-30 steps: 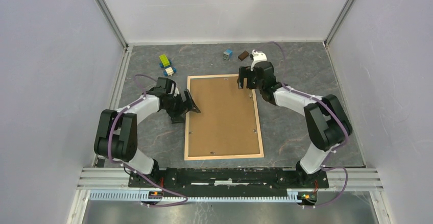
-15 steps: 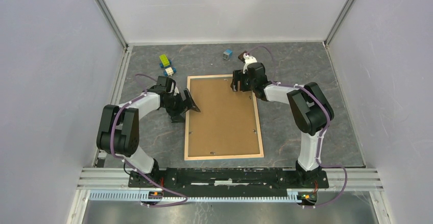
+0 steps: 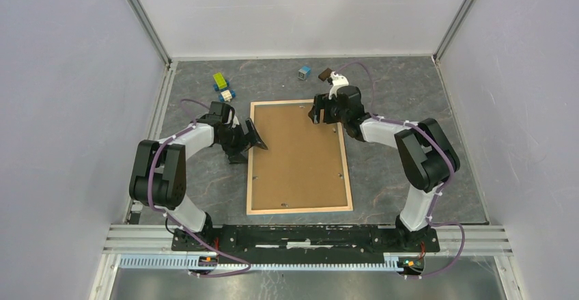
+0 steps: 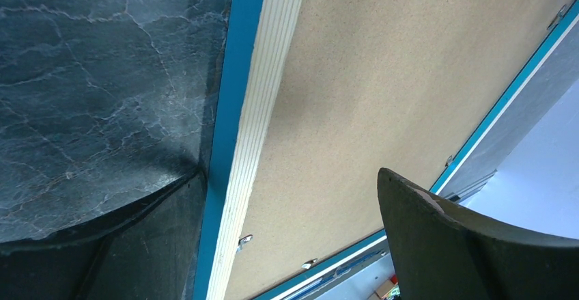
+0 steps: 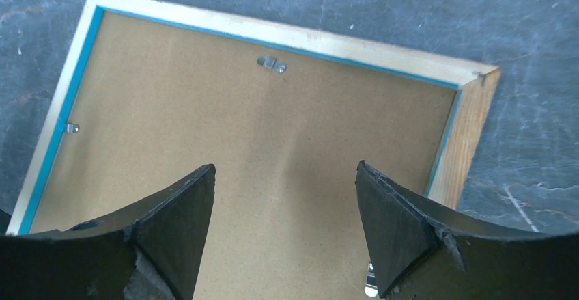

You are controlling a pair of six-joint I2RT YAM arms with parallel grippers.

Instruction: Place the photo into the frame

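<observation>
Lying flat near the middle of the table (image 3: 205, 177), one frame (image 3: 300, 209) rests back side up, its long sides running from the near edge towards the far edge. Its pale wood rail shows all round, with a thin blue lip inside it. One brown backing board (image 3: 297, 156) fills the opening. In the right wrist view three small metal tabs (image 5: 272, 63) show along the rail: one on the far side and one on each long side.

Two arms reach in, one from each side. The left gripper (image 3: 247, 144) sits at the frame's left rail, towards its far end, with its jaws spread wide. One finger (image 4: 102, 245) is over the bare table and the other over the board, so the rail runs between them. It grips nothing, and I cannot tell whether either finger touches anything.

The right gripper (image 3: 321, 113) hangs over the board near the frame's far right corner. Its jaws are also parted, with only the board showing in the gap and nothing held.

Four small things lie along the far edge of the table, all apart from the frame. One green and yellow block (image 3: 220, 80) and one blue and cream block (image 3: 226, 96) sit off the frame's far left corner. One small blue cube (image 3: 304, 72) and one brown block (image 3: 326, 74) sit just beyond the right wrist
</observation>
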